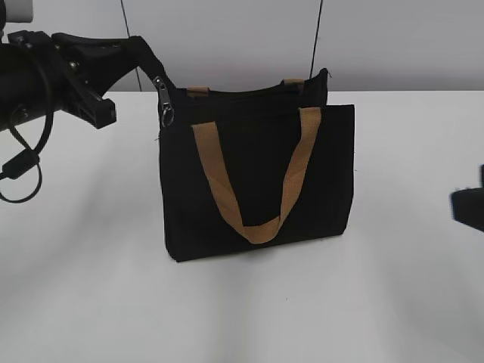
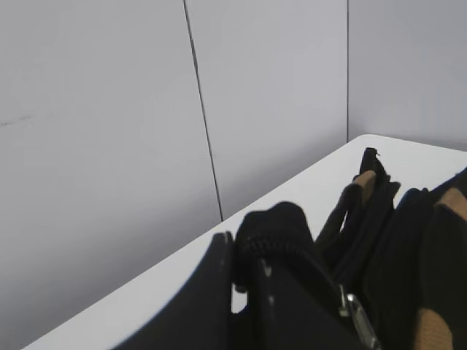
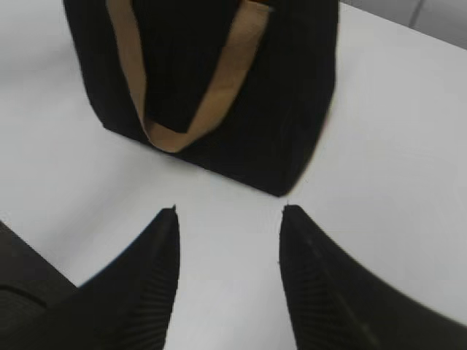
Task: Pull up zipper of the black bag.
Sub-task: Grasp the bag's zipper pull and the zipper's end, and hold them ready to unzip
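Two end effectors: left clamped on black bag's zipper end, right partly open, empty.

Bright even light, soft shadow under the black bag, wrist views blurred up close

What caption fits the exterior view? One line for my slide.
Left gripper pinches the zipper end at the black bag's upper left corner on a white table.
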You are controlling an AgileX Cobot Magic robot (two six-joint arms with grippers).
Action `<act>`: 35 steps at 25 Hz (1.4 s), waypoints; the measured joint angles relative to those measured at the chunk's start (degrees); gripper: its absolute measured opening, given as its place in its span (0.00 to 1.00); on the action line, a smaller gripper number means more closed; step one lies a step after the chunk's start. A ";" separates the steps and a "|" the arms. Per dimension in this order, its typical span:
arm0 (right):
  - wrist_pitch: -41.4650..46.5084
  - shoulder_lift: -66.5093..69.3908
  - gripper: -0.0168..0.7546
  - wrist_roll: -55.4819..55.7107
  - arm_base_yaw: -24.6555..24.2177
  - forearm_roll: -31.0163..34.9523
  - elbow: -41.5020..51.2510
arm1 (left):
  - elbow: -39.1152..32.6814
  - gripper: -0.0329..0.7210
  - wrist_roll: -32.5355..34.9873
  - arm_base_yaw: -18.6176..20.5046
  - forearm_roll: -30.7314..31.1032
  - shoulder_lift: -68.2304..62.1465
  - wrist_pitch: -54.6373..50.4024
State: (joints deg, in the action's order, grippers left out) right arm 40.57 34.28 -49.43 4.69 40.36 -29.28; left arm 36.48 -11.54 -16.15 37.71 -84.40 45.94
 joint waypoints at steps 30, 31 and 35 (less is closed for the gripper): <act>-5.77 66.91 0.48 -27.78 24.10 24.59 -41.43 | 0.00 0.06 -2.52 0.00 -0.33 0.00 3.83; -5.77 67.44 0.48 -27.86 24.44 24.79 -41.84 | 0.00 0.06 -2.52 0.00 -0.33 0.00 3.83; -5.85 69.18 0.48 -27.85 25.61 25.74 -42.40 | 0.00 0.06 -2.57 0.00 -0.33 0.00 3.84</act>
State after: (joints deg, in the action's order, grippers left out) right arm 34.72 103.46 -77.28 30.30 66.10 -71.68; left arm 36.48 -14.11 -16.15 37.39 -84.40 49.78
